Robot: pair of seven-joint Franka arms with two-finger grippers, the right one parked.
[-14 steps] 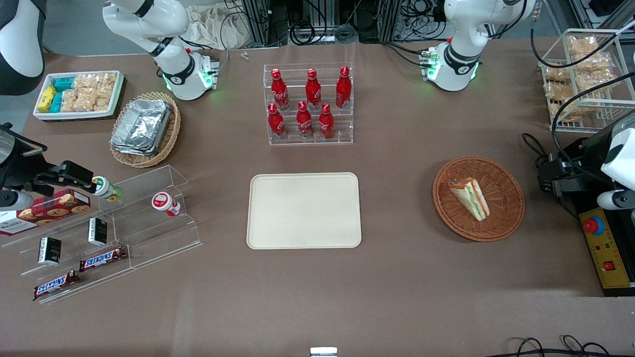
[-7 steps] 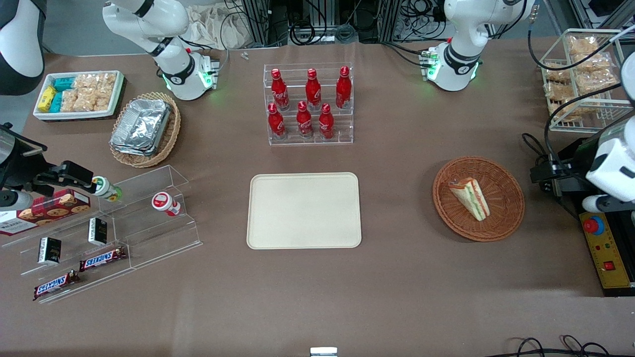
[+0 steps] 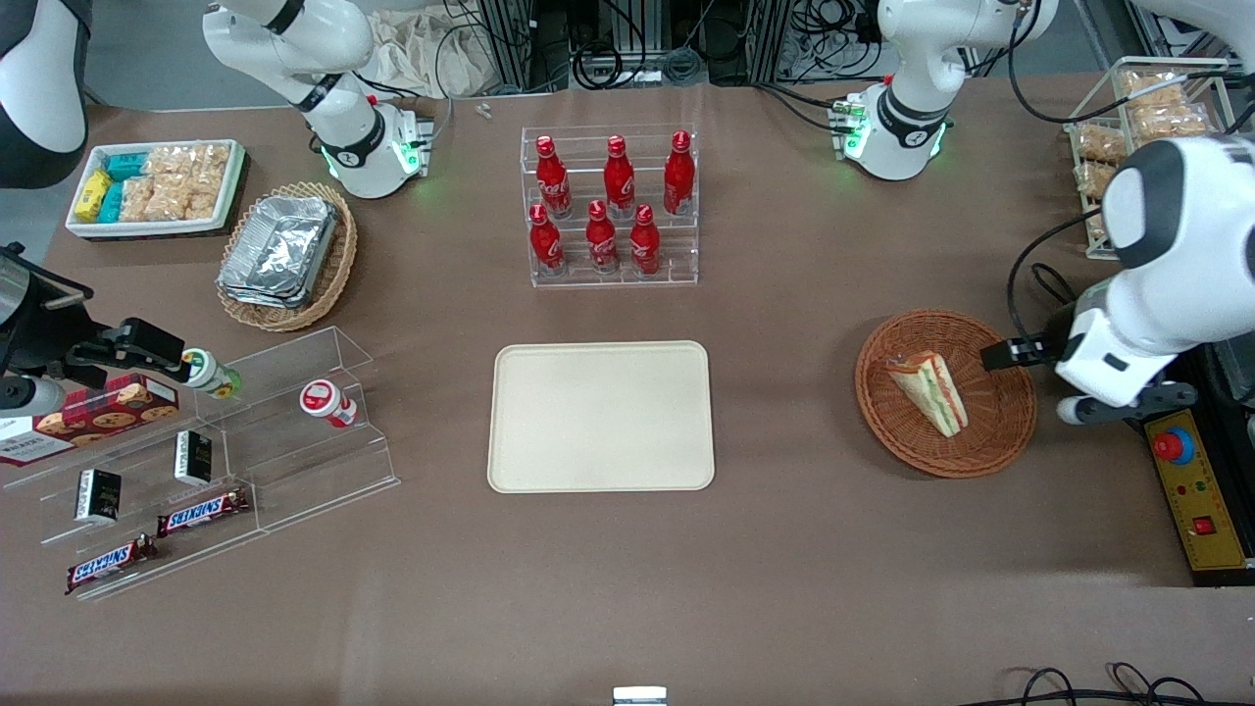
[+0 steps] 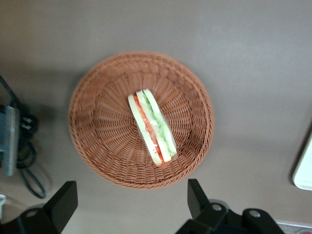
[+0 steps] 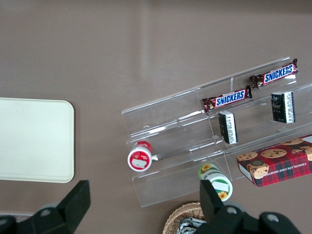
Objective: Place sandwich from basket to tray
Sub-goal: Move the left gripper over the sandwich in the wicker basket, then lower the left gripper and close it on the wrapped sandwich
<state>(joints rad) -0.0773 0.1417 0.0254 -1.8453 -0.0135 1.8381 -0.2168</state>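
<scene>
Hovered gripper (image 4: 129, 204) above the basket (image 4: 92, 146) rim, fingers spread wide, nothing held. Sandwich (image 4: 152, 127) lay mid-basket, ready for a straddle. Tray (image 3: 600, 415) sat well apart from basket, waiting.

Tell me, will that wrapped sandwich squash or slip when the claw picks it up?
The sandwich looks like soft bread, so it would probably squash under a hard squeeze. Its clear wrap may be slippery. It lies on its side in the basket, unlikely to roll. The open gripper hovers above the basket.

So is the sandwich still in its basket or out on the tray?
In the basket. The sandwich lies on the wicker, the tray is bare, and the open gripper hovers above the basket's rim, touching nothing.
</scene>
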